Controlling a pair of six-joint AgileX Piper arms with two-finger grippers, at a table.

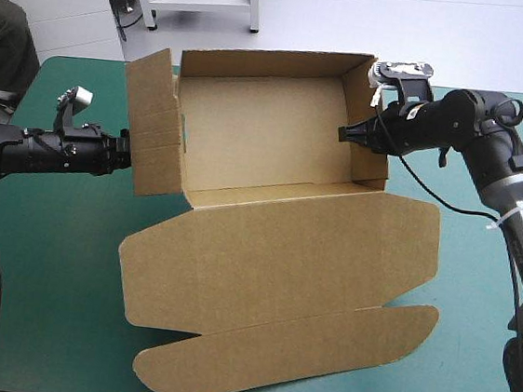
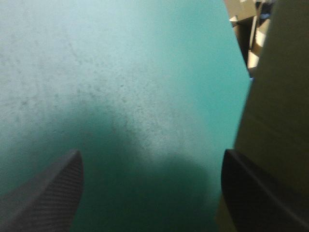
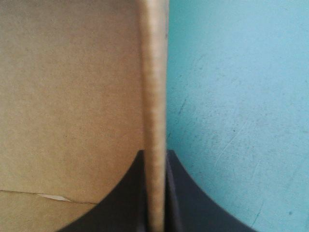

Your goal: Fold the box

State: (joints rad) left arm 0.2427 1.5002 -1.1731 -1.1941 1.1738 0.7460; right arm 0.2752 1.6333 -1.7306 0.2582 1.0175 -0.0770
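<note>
CARDBOARD, HALF-BUILT: A brown box (image 1: 265, 253) sits at the middle of the teal-green table cover (image 1: 49, 258), its tray toward the far edge and its lid toward the near one. From the left, the left wall (image 1: 152, 124) is raised but splays outward, and its creased panel is not yet folded in or tucked. The back wall (image 1: 266, 65) stands upright, and the right wall (image 1: 367, 123) stands square to it. On the near side the board rises from the tray's floor as a narrow wall, then folds into the lid (image 1: 282, 264), whose rounded tuck flap (image 1: 292, 354) lies spread toward the table's near edge. The job looks roughly half done: four walls are up, but the side walls appear to need folding over and locking.

The left arm reaches in high and nearly level from the table's left side, and the left gripper (image 1: 126, 149) sits at the outer face of the left wall. Its wrist view shows the black fingers (image 2: 53, 193) spread wide with only cover between them. Board lies just beside one finger, though whether it touches cannot be told. The right arm bends in from the right, forearm roughly level, and the right gripper (image 1: 348, 133) reaches across the right wall. In its wrist view the two fingers are pinched nearly together on that wall's edge, with the tray's inner face on one side and bare cover on the other.
</note>
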